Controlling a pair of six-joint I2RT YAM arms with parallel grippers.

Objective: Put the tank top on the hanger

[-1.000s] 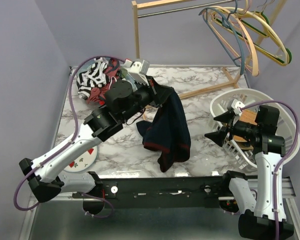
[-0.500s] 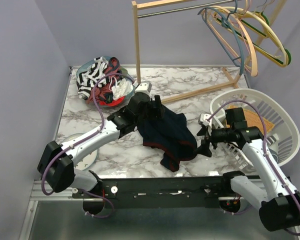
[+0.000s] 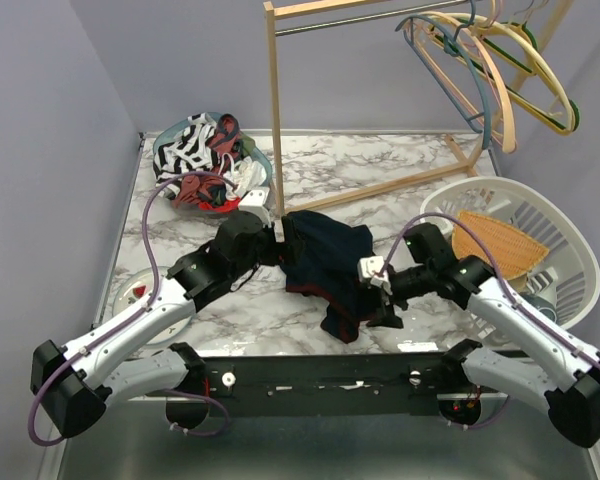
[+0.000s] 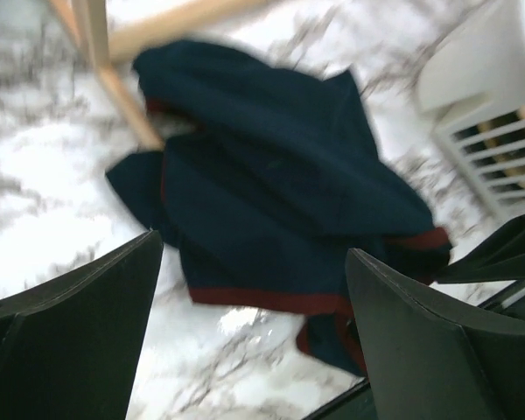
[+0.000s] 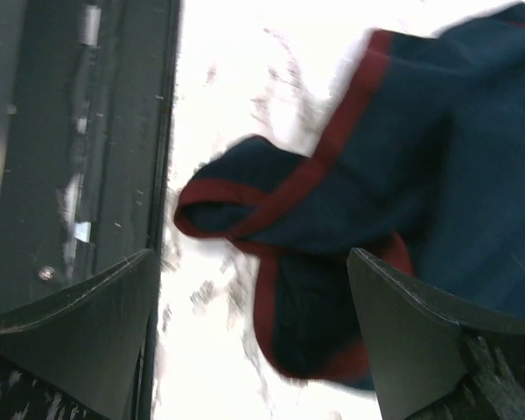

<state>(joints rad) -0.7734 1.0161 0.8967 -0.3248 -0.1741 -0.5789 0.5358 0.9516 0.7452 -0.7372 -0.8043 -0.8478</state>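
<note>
A white laundry basket (image 3: 510, 185) sits at the marble bench's (image 3: 420, 165) right edge. At the back left, a heap of striped and red clothes (image 3: 190, 150) lies beside a wooden rack's post (image 3: 274, 110).

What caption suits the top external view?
Navy tank top lies crumpled on the marble table between the open left hand and open right hand; hanger hangs on rack.
</note>
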